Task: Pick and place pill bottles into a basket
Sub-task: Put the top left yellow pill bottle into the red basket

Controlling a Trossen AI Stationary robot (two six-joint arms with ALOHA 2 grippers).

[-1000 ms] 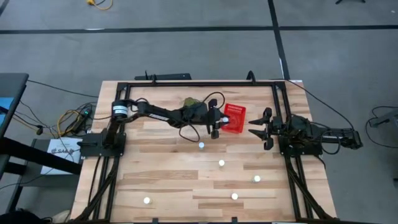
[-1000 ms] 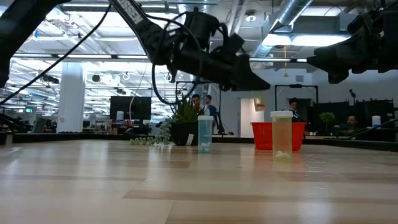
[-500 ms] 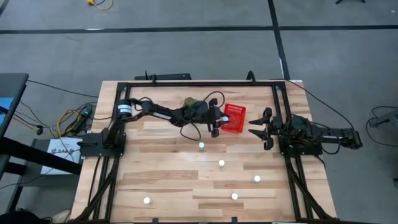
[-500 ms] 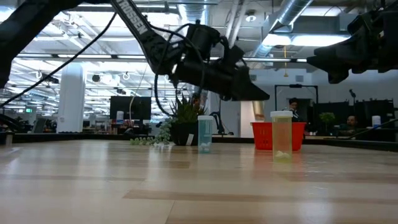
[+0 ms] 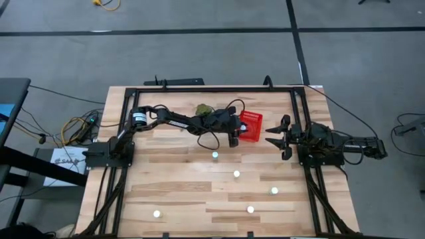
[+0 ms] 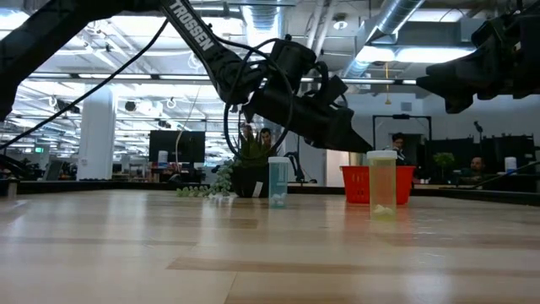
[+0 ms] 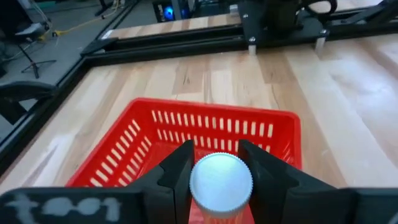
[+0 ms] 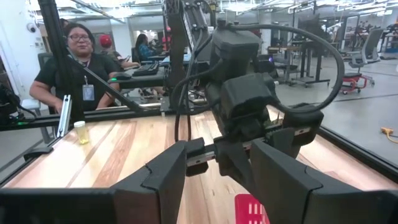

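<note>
The left gripper (image 7: 217,163), clamped on a pill bottle (image 7: 221,185), has lowered over the basket's left edge at frame centre (release comes next). The right gripper (image 5: 277,137) waits open, right of it.

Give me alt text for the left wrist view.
The left gripper is shut on a white-capped pill bottle, held just above the near rim of the red basket. The wooden table and a black frame lie beyond.
</note>
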